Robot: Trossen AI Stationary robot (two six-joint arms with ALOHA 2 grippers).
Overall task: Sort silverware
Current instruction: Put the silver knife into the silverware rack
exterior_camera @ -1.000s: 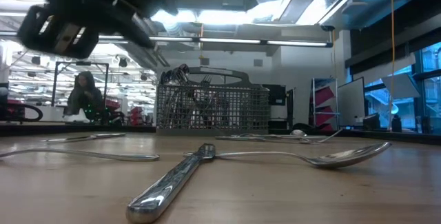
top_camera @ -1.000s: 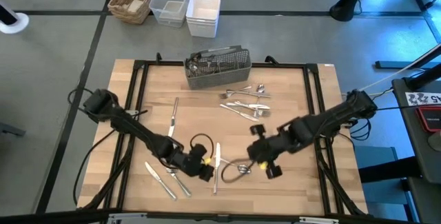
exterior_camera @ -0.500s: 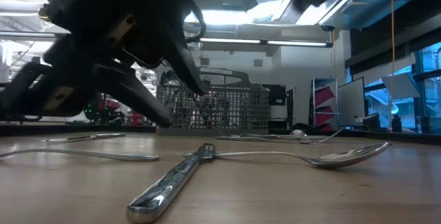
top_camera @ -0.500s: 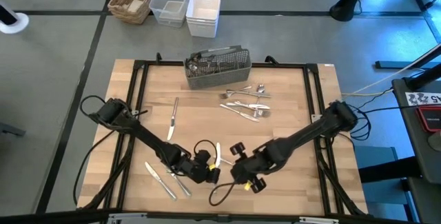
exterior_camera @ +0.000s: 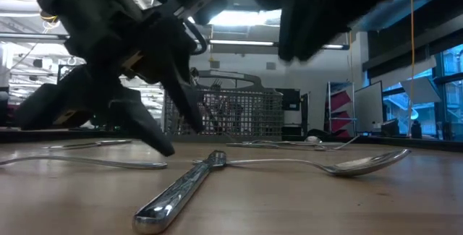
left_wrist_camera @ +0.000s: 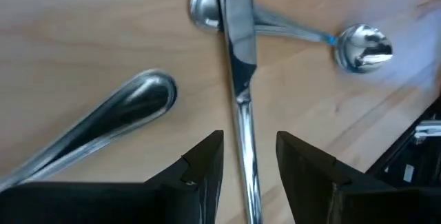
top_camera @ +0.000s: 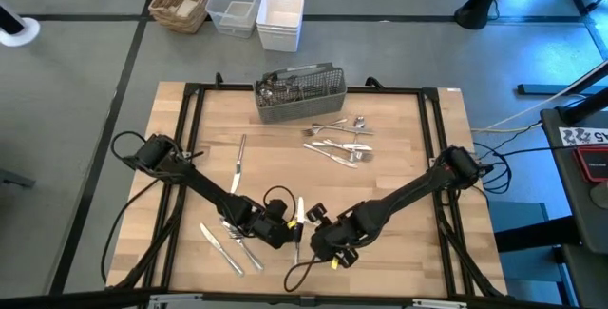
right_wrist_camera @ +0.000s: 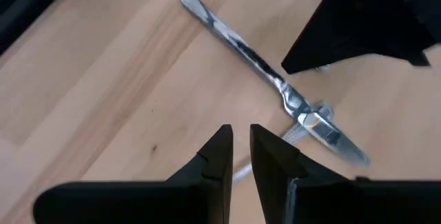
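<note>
A grey wire-mesh caddy [top_camera: 299, 91] stands at the far edge of the pale wooden table [top_camera: 399, 157], with several bright utensil handles poking upright out of it. Just in front of the caddy, toward its right end, lies a loose cluster of shiny forks and spoons [top_camera: 338, 140]; a lone table knife [top_camera: 239, 162] lies in front of the caddy's left end. Well nearer the front edge, far from the caddy, a slim polished knife [top_camera: 297, 228] lies flat, its smooth blade crossing the stem of a spoon [left_wrist_camera: 362, 45] with a rounded bowl; more knives and forks [top_camera: 228, 244] lie to its left. The left gripper [top_camera: 287, 233] reaches in low from the left, arm stretched out over the table, its dark wedge-shaped fingers [left_wrist_camera: 203, 165] parted with the knife between them, not clamped. The right gripper [top_camera: 316, 238] stretches in from the right to the same knife, its fingers [right_wrist_camera: 217, 155] nearly together with only a narrow gap, holding nothing.
</note>
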